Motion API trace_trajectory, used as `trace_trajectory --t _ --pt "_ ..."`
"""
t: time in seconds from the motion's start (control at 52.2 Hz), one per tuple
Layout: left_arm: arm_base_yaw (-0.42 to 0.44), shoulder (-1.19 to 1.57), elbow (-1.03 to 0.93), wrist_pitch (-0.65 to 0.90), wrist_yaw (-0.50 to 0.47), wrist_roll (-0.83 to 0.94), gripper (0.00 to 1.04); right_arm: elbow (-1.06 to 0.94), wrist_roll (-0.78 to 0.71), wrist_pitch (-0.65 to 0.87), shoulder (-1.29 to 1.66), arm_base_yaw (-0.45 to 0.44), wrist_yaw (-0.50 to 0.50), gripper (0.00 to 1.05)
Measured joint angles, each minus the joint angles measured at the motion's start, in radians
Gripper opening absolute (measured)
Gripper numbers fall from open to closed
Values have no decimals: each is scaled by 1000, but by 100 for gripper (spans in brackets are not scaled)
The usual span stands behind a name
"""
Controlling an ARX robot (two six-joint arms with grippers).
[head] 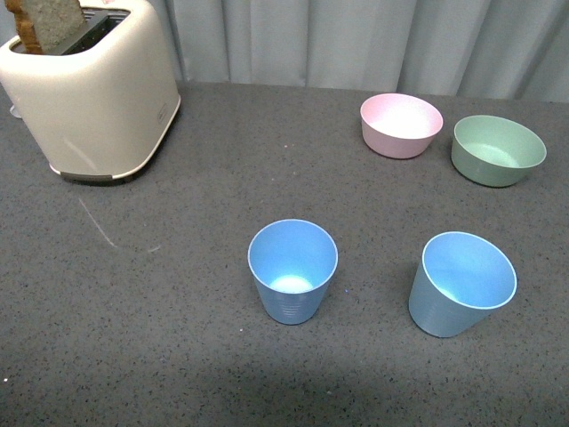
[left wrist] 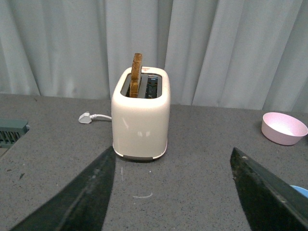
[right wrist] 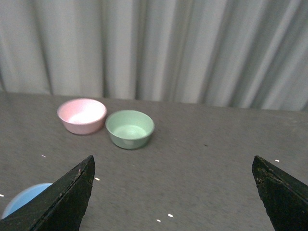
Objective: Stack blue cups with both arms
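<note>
Left blue cup (head: 292, 271), right blue cup (head: 460, 285) stand on table (head: 178, 311), well apart. I guess light, stiff, smooth plastic, slippy. I pinch wall near rim, gently. Left gripper (left wrist: 171, 199), right gripper (right wrist: 173, 199) both spread wide, holding nothing.

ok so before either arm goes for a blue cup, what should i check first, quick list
1. Both cups mouth up and not yet nested: ok. The left blue cup and right blue cup stand apart.
2. Left pincer open and empty: ok.
3. Right pincer open and empty: ok.
4. Clutter near the cups: ok. The pink bowl and green bowl sit further back, the toaster far left.
5. Right blue cup standing straight: cannot tell. It looks tilted in the front view, perhaps only from the camera angle.
6. Pincers lined up on a cup: not ok. Each wrist view shows only a sliver of blue at its edge.
</note>
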Motion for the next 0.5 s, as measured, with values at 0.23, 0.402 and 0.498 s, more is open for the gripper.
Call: trace_trajectory --t 0.23,0.402,0.498 --pt "0 0 0 0 0 1 98 92 35 154 373 -77 -159 95" --pt "0 0 0 0 0 1 98 253 138 208 798 -85 -266 95" --pt "0 0 0 0 0 1 98 342 177 165 965 -75 -288 95"
